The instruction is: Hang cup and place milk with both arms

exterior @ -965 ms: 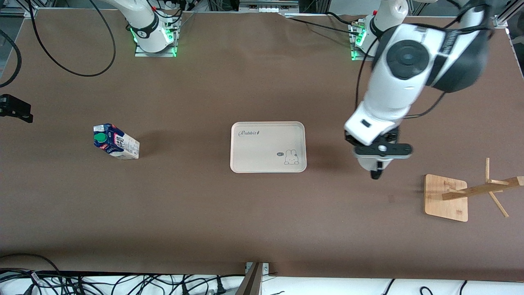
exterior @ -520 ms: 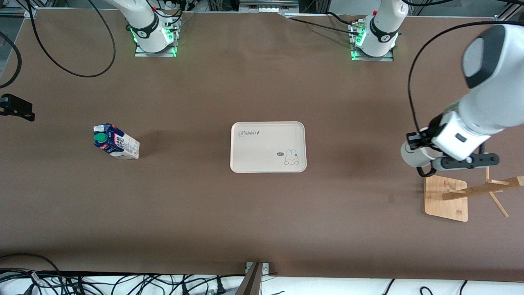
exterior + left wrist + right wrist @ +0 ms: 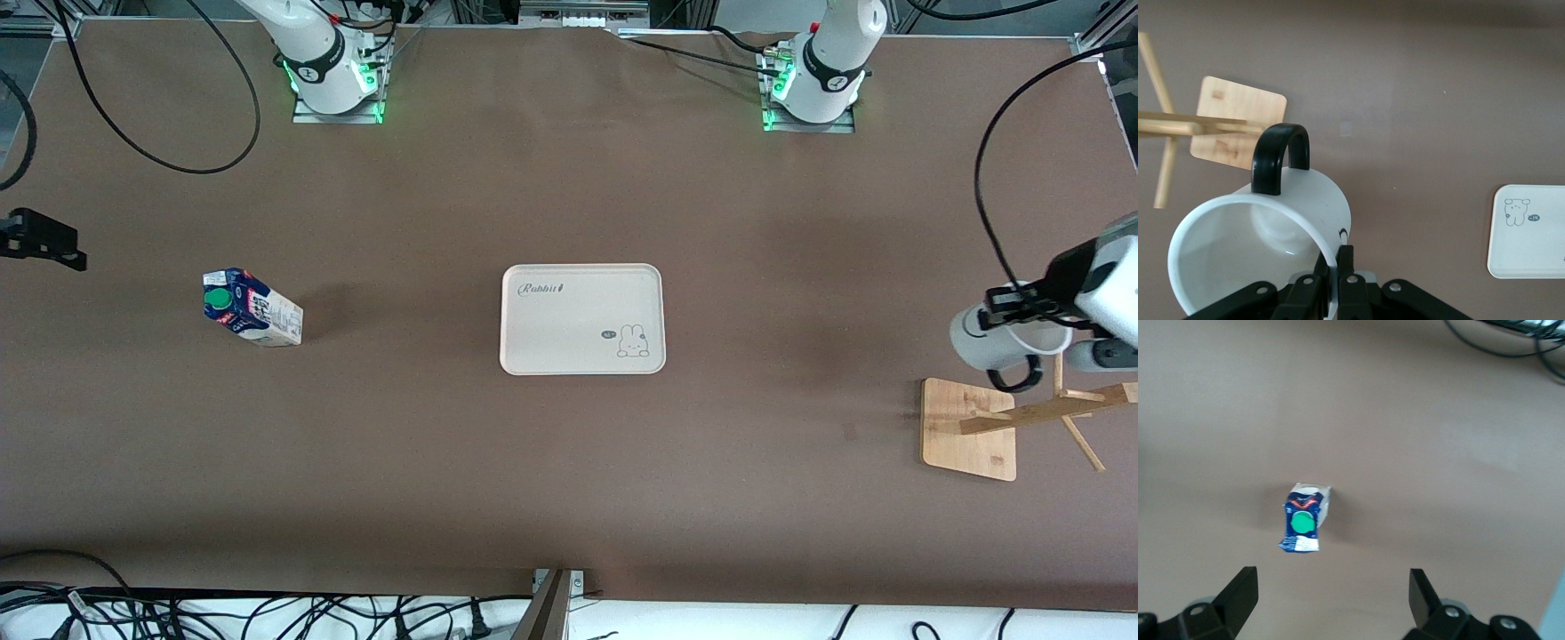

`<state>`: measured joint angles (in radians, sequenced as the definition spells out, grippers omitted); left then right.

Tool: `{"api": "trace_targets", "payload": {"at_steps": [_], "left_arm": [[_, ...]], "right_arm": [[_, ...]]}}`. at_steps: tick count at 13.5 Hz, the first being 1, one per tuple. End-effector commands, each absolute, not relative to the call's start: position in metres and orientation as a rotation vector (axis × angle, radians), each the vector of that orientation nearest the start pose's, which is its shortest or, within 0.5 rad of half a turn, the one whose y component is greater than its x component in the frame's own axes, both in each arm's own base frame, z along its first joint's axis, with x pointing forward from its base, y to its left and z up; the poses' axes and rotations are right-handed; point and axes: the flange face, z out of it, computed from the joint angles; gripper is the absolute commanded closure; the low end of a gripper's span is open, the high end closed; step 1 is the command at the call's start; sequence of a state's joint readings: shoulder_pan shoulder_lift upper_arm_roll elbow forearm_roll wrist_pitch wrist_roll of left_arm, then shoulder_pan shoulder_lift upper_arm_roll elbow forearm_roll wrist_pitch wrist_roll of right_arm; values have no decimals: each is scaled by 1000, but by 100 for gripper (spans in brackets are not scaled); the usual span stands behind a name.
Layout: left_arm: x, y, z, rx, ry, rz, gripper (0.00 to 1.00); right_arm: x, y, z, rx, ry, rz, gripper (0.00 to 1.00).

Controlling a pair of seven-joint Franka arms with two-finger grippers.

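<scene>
the milk carton (image 3: 252, 308) stands on the brown table (image 3: 444, 462) toward my right arm's end, well apart from the tray (image 3: 582, 318), its green cap (image 3: 216, 301) facing up toward the camera. my right gripper (image 3: 1331, 593) hangs high over the milk carton (image 3: 1303, 518), fingers (image 3: 1241, 592) spread wide and holding nothing; in the front view only this arm's base (image 3: 329, 76) and a bit of its gripper show.

the cream tray, printed with a rabbit, lies flat at mid-table and carries nothing.

toward my left arm's end, my left gripper (image 3: 1333, 283) is clamped on the rim of the white cup (image 3: 1000, 336). the cup (image 3: 1265, 240) is in the air, held upright, its black loop handle (image 3: 1279, 157) turned toward the wooden cup rack (image 3: 1013, 418). in the left wrist view the handle shows over the rack's base, by the foot of its post. the rack's square base (image 3: 967, 429) rests on the table.
</scene>
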<state>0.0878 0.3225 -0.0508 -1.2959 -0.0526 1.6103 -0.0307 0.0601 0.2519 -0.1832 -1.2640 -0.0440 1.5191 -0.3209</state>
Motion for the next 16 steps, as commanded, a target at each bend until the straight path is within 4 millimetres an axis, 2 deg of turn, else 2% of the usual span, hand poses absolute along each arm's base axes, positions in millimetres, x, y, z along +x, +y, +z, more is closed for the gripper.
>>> {"api": "trace_targets", "payload": {"at_steps": [1, 2, 5, 7, 10, 13, 15, 16], "left_arm": [[664, 39, 559, -3233, -83, -14, 100], [669, 51, 553, -3251, -121, -44, 100], [674, 48, 546, -3329, -148, -48, 100], [674, 49, 546, -3327, -145, -51, 100], [675, 73, 539, -3324, -189, -45, 100], [676, 89, 531, -3326, -225, -30, 100], [676, 92, 531, -3325, -217, -32, 100], [675, 99, 529, -3325, -220, -32, 100]], "right_arm": [[606, -46, 627, -3313, -328, -4, 0], [601, -56, 629, -3305, -253, -4, 0], [590, -72, 633, -3257, -184, -6, 0], [585, -68, 640, -3252, -189, -21, 0], [588, -59, 642, -3216, -153, -74, 0], [569, -57, 645, -3213, -20, -68, 0], [566, -57, 644, -3212, -16, -49, 0], [566, -57, 642, -3212, -19, -44, 0]]}}
